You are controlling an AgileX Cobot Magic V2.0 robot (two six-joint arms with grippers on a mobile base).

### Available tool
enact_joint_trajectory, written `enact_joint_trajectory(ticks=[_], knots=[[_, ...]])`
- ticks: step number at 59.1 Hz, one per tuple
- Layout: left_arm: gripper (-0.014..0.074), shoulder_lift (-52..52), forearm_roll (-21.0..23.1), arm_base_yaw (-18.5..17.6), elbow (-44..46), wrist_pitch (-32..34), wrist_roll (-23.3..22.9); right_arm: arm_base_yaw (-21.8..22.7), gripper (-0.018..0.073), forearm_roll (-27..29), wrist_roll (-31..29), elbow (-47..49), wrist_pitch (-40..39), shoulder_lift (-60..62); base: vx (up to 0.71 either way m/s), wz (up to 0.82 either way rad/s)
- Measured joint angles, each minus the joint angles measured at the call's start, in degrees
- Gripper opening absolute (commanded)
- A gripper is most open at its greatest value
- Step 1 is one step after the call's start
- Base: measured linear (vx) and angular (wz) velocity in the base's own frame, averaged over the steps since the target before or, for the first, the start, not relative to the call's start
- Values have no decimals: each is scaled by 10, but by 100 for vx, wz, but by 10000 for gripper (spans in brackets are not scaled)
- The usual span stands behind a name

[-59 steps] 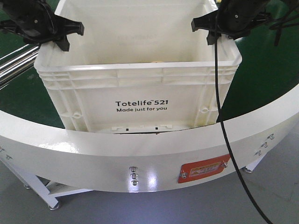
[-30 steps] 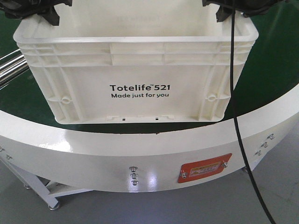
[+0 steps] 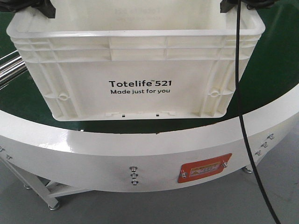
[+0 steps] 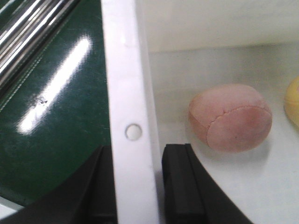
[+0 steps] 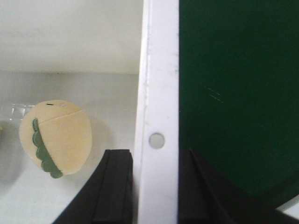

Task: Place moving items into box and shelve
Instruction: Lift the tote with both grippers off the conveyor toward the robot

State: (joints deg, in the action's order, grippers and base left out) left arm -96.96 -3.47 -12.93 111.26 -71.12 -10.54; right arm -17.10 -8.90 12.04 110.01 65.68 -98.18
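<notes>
Green matting covers the surface [image 3: 275, 60], which ends nearest the camera in a curved white front edge [image 3: 140, 149] bearing an orange-red plate [image 3: 204, 169]. Chrome rails [image 3: 7, 70] run off at the left edge. Above that front edge is the white box [image 3: 140, 70], level, with its print facing out and its base showing just over the white edge. It is lifted clear of the green. The left hand [image 4: 135, 186] clamps the box's left rim, one black finger outside and one inside. The right hand [image 5: 155, 186] pinches the right rim the same way. On the box floor lie a pinkish-beige piece [image 4: 230, 117] near the left wall and a yellow piece with a green patch [image 5: 56, 137] near the right wall. A black cable [image 3: 238, 93] hangs across the box's right end.
</notes>
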Motion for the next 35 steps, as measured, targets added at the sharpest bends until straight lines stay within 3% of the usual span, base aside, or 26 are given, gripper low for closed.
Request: enact_joint_trajectory(ticks=[19, 28, 35], knots=[[108, 58, -147, -70, -2, -22, -100, -112, -16, -176, 124, 0, 49, 38, 0, 0], [108, 113, -202, -103, -70, -3, -147, -140, -16, -204, 150, -15, 53, 63, 0, 0], [108, 171, -212, -122, -178, 51, -180, -145, -16, -208, 175, -98, 23, 109, 0, 0]])
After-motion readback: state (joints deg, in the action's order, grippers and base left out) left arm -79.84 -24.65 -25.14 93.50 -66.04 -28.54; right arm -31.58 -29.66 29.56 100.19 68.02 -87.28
